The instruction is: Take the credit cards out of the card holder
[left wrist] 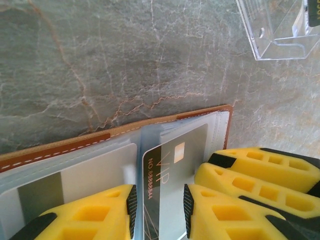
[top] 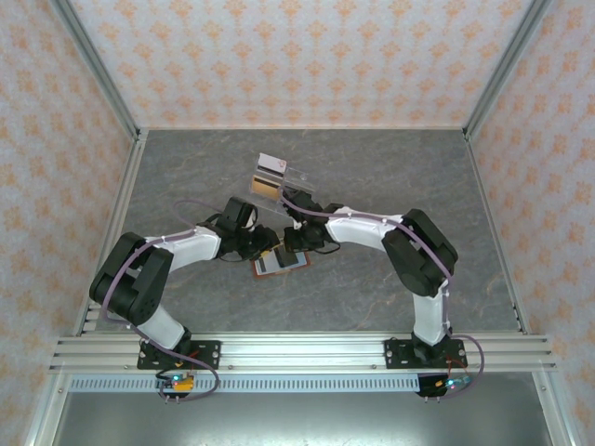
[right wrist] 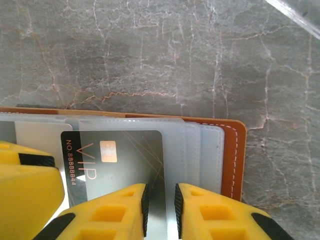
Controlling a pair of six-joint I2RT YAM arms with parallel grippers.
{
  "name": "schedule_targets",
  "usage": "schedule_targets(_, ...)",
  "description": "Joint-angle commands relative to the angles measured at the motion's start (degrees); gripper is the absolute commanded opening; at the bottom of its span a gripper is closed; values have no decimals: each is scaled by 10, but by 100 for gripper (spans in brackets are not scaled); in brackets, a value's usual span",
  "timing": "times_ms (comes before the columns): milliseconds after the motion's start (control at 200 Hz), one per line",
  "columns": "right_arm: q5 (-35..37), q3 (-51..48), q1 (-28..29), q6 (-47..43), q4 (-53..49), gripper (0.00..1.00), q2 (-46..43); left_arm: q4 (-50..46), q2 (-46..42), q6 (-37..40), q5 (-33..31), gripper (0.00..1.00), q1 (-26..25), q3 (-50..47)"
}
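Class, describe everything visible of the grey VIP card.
The VIP card is a thin grey plastic-looking rectangle with rounded corners, a gold chip, fine diagonal lines and VIP plus a number along one edge. It lies among the clear sleeves of the open card holder. The left gripper and right gripper have jaws astride its near end.

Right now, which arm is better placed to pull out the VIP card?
Probably left: the left gripper hangs over the VIP card with jaws apart; the right gripper sits at its edge, jaws nearly closed.
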Motion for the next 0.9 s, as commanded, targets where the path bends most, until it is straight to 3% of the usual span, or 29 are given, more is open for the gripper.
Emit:
schedule_targets(0,24,14,2,-4,-40,23,22,-14,5,14,-5,33,4,1)
schedule_targets(531,22,22,2,-1,-52,20,31,11,23,15,13,31,4,0)
schedule_targets(896,26,27,2,-1,-60,16,36,22,8,29,30,22,4,-1)
